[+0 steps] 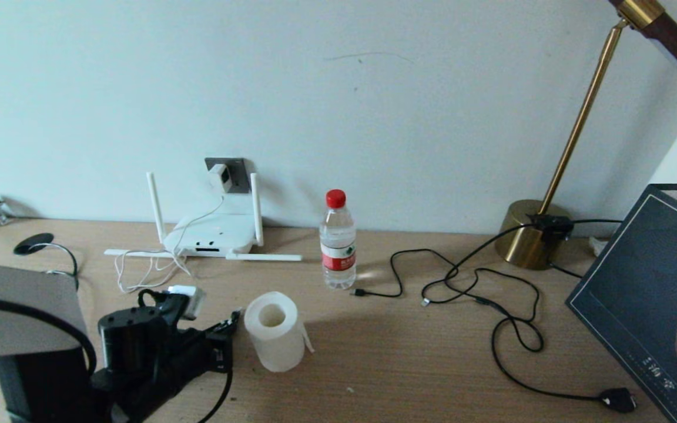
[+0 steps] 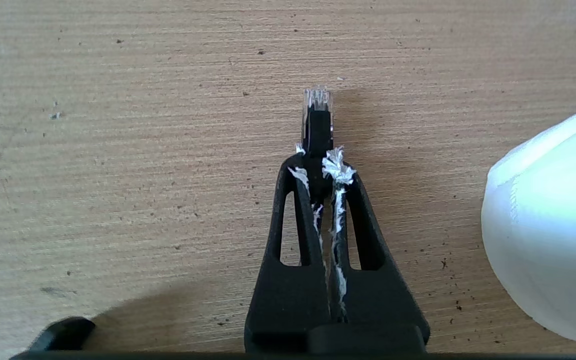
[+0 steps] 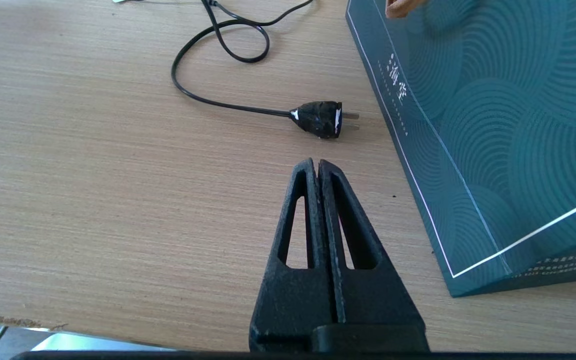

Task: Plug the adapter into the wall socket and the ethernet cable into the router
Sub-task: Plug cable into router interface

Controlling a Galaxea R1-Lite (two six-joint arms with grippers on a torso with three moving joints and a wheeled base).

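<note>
We see the left hand (image 2: 318,162) low over the counter (image 2: 118,150), clamped on the ethernet cable (image 2: 317,120); its clear connector sticks straight out beyond the fingertips, seemingly toward the router (image 1: 212,238). The right hand (image 3: 316,167) rests closed, gripping nothing.

My left arm reaches in from the lower left of the head view, its black wrist bent forward and low over the desk, and my left gripper (image 2: 318,162) has its two black fingers (image 2: 288,210) pinched together on the ethernet cable (image 2: 317,117), whose clear connector pokes out past the tips. My right gripper (image 3: 316,165) shows only in its own wrist view, low in the frame's centre, with both fingers (image 3: 298,220) pressed flat against each other and nothing between them.
</note>
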